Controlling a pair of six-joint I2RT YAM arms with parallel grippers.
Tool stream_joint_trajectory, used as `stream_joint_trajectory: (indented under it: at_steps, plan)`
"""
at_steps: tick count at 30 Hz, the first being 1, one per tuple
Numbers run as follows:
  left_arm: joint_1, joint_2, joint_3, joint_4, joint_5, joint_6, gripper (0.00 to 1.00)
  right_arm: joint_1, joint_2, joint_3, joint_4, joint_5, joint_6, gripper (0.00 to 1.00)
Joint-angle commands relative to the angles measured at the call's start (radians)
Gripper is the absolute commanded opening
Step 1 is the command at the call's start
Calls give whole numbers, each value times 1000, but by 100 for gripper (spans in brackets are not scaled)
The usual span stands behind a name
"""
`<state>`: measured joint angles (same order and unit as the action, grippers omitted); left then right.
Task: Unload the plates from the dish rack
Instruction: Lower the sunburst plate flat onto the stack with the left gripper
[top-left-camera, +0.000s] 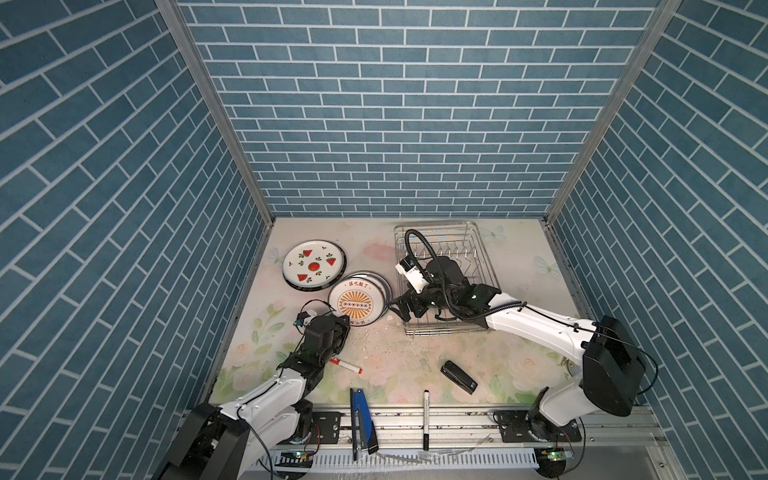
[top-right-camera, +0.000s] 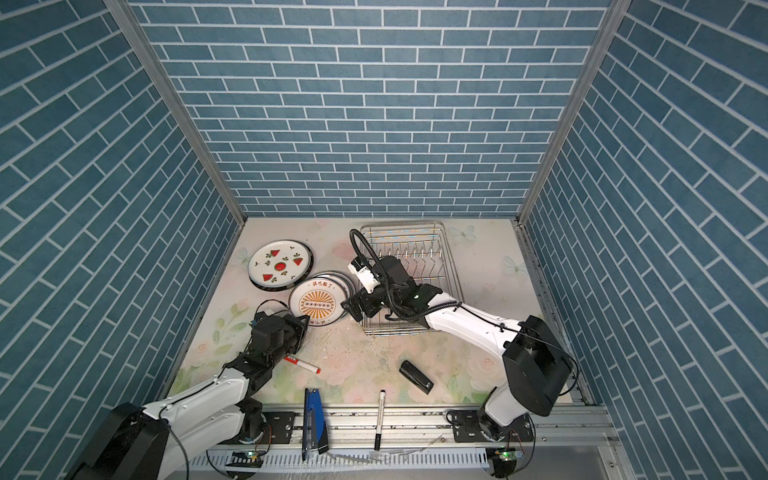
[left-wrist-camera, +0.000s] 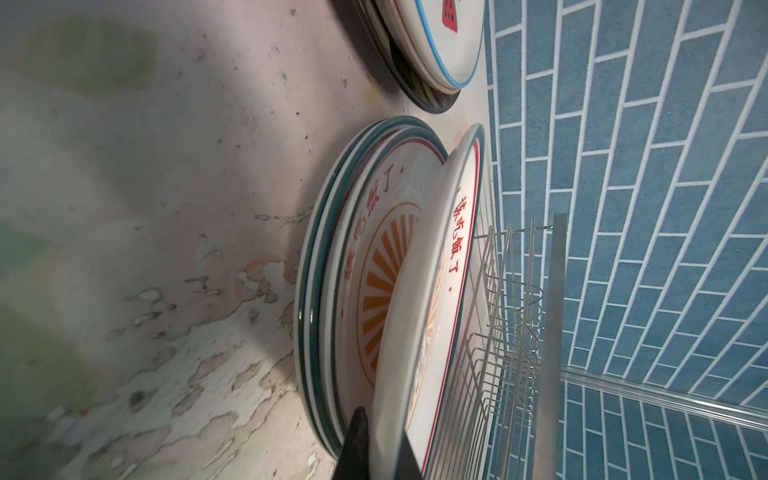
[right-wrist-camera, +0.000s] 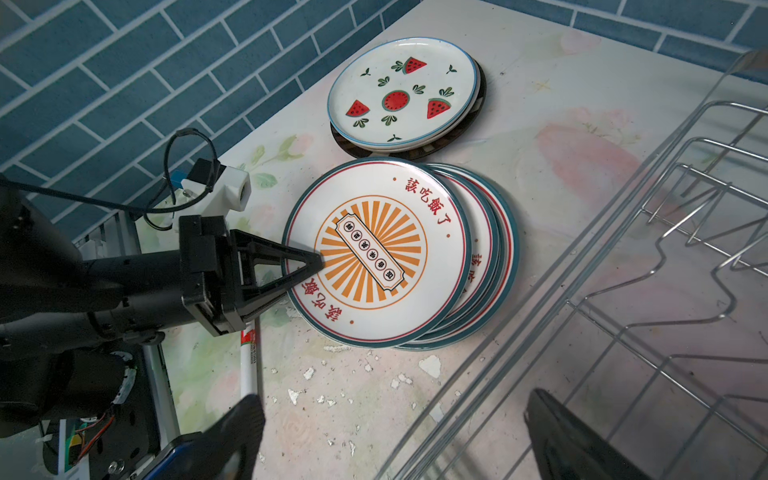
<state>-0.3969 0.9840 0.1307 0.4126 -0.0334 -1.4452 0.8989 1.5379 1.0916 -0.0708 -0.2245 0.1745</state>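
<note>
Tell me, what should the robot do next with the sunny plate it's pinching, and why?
Probably lower it flat and let go. The left end effector is shut on the rim of the top sunburst plate, which is tilted above the stack. No plates show in the dish rack.

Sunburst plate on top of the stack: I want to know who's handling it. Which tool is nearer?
Left. The left tool is shut on the sunburst plate's rim. The right tool is open at the rack's edge, beside the stack, clear of that plate.
</note>
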Motion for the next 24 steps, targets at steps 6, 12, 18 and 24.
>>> stream_joint_trajectory:
  at_steps: [6, 12, 18, 24]
  plan:
    - [7, -12, 44, -20, -11, -8, 10, 6, 1, 44, -17, 30, -49, 99]
    - [7, 4, 50, -13, -8, -9, 22, 8, -1, 44, -20, 34, -50, 99]
    - [9, 26, 63, -19, 1, -6, 25, 8, -3, 44, -20, 37, -52, 99]
    - [7, 78, 90, -17, 21, -4, 34, 8, -1, 45, -21, 43, -53, 99]
